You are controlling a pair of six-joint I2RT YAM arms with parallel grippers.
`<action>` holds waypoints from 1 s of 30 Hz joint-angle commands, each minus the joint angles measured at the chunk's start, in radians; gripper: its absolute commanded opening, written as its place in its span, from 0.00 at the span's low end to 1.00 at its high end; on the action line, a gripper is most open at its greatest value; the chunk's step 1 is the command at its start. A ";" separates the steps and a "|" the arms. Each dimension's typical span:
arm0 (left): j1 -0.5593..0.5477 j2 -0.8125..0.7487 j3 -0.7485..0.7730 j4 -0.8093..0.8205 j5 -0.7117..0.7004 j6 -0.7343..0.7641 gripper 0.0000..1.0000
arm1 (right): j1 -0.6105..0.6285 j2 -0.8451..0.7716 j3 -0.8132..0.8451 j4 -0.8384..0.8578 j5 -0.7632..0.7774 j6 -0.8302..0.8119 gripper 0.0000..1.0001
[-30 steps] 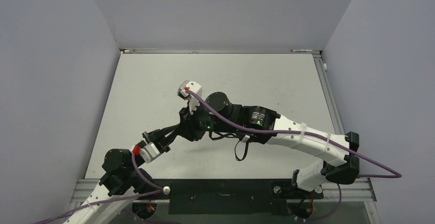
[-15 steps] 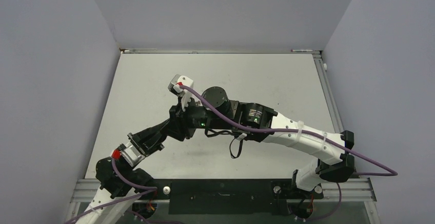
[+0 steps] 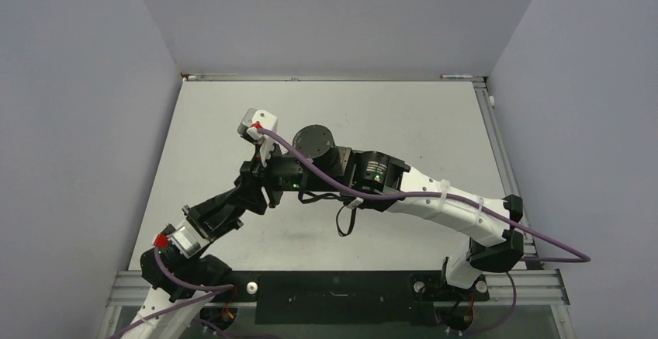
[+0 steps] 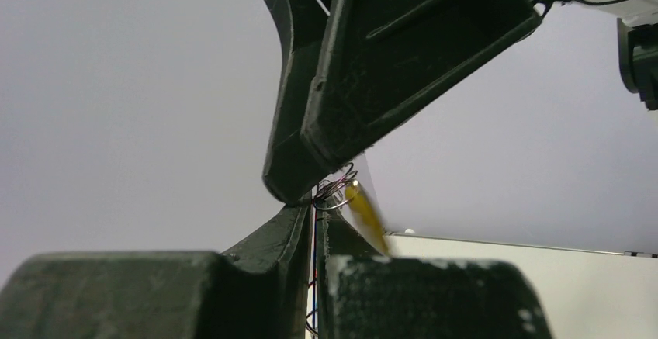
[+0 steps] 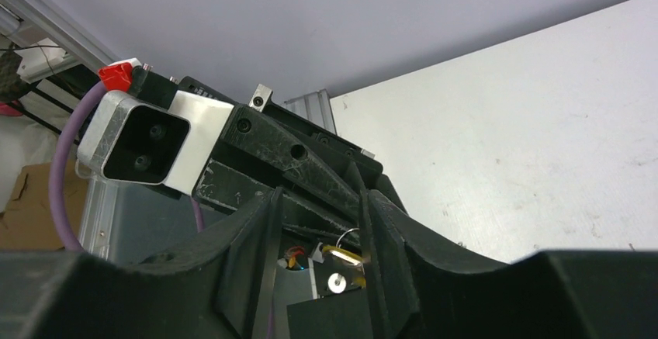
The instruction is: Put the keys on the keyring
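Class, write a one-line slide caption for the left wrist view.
Left gripper pinches the thin wire keyring as the right gripper meets it from above, yellow-headed key alongside.

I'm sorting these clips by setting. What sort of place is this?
Most likely a robotics lab test cell: a left arm and a right arm bolted to an aluminium frame at the near edge of a pale table, boxed in by plain grey walls.

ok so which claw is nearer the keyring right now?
Left. The left claw pinches the keyring wire between its fingers. The right claw sits just above, its tip at the ring.
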 commanded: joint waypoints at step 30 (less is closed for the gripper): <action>0.025 -0.070 -0.024 0.022 0.028 -0.198 0.00 | 0.016 -0.279 -0.178 -0.091 -0.046 -0.786 0.63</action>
